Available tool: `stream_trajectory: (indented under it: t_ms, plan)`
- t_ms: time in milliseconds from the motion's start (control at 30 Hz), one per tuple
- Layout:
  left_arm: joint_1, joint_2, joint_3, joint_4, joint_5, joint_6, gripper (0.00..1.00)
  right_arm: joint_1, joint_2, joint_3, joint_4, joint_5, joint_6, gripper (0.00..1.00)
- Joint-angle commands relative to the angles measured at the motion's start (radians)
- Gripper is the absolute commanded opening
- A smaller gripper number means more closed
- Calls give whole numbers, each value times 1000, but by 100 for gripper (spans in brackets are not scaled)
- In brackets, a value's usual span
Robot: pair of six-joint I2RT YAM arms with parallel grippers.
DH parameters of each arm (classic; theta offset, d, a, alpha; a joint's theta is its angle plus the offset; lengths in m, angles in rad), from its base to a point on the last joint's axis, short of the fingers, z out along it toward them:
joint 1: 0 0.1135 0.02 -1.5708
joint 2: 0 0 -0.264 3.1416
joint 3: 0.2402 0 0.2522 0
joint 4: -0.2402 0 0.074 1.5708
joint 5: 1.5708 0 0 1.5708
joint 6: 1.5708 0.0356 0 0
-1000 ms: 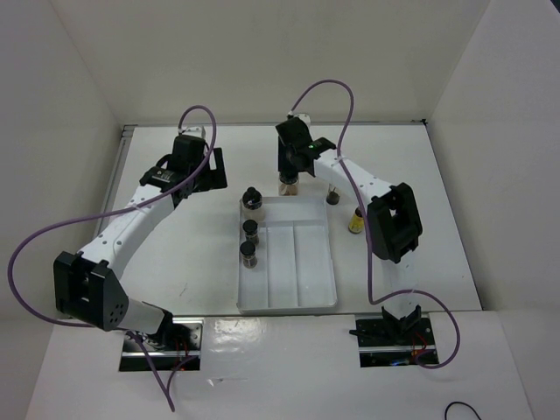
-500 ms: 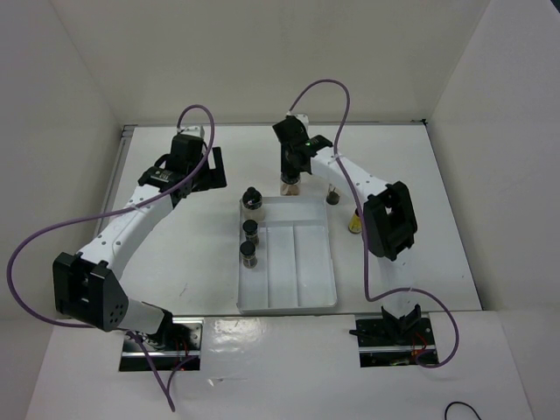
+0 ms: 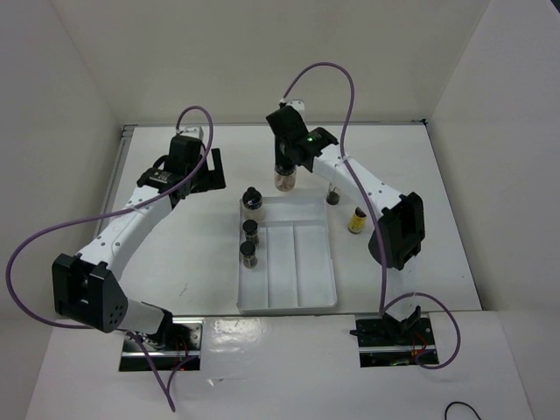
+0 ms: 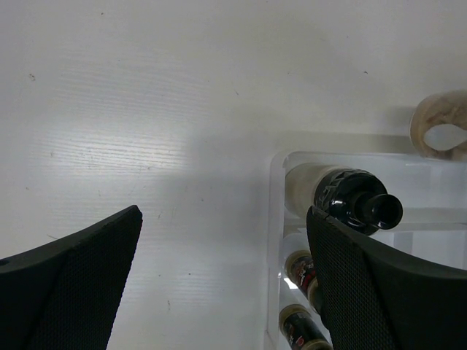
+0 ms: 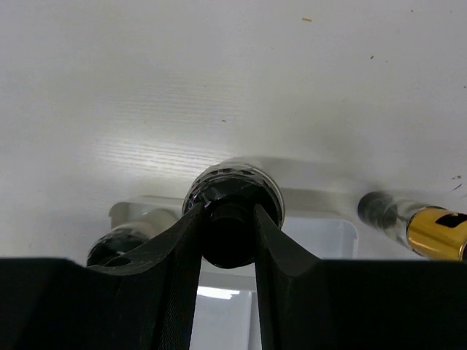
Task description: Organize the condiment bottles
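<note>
My right gripper (image 3: 284, 168) is shut on the black cap of a wide brown bottle (image 3: 284, 182), just beyond the far edge of the white divided tray (image 3: 317, 278). In the right wrist view its fingers (image 5: 179, 248) clasp the cap (image 5: 232, 232). A wide pale bottle (image 3: 253, 200) stands in the tray's back compartment, and two short dark bottles (image 3: 250, 230) (image 3: 249, 255) stand in the left one. A small bottle (image 3: 332, 198) and the tall yellow bottle (image 3: 356, 220) stand right of the tray. My left gripper (image 3: 214, 166) is open and empty, left of the tray; it also shows in the left wrist view (image 4: 222, 292).
White walls enclose the table on the left, back and right. The tray's middle and right compartments (image 3: 311, 262) hold nothing. In the left wrist view the pale bottle (image 4: 350, 197) lies close to the right finger (image 4: 387, 284).
My right gripper has moved slightly left and back with the brown bottle in it, and the arm has swung with it. The left arm has not moved.
</note>
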Motion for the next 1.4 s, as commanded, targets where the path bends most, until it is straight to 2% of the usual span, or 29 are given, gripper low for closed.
stream_trajectory:
  t_ms: [0, 367, 600, 1167, 1267, 1300, 1367]
  plan:
    - [6, -43, -14, 28, 13, 9, 99, 49, -111, -25, -5, 34, 16, 0]
    - [6, -43, -23, 37, 24, 9, 99, 80, -212, -229, 44, 25, 67, 0]
    - [6, -52, -32, 46, 24, 9, 99, 98, -242, -363, 168, -3, 77, 0]
    - [6, -33, -32, 46, 14, 18, 99, 108, -153, -354, 218, -41, 87, 0]
    - [6, -33, -42, 46, 14, 18, 99, 108, -143, -354, 218, -62, 87, 14]
    - [6, -33, -42, 46, 14, 18, 99, 108, -143, -354, 218, -63, 87, 30]
    - [6, -33, -42, 46, 14, 18, 99, 108, -143, -363, 218, -63, 87, 51]
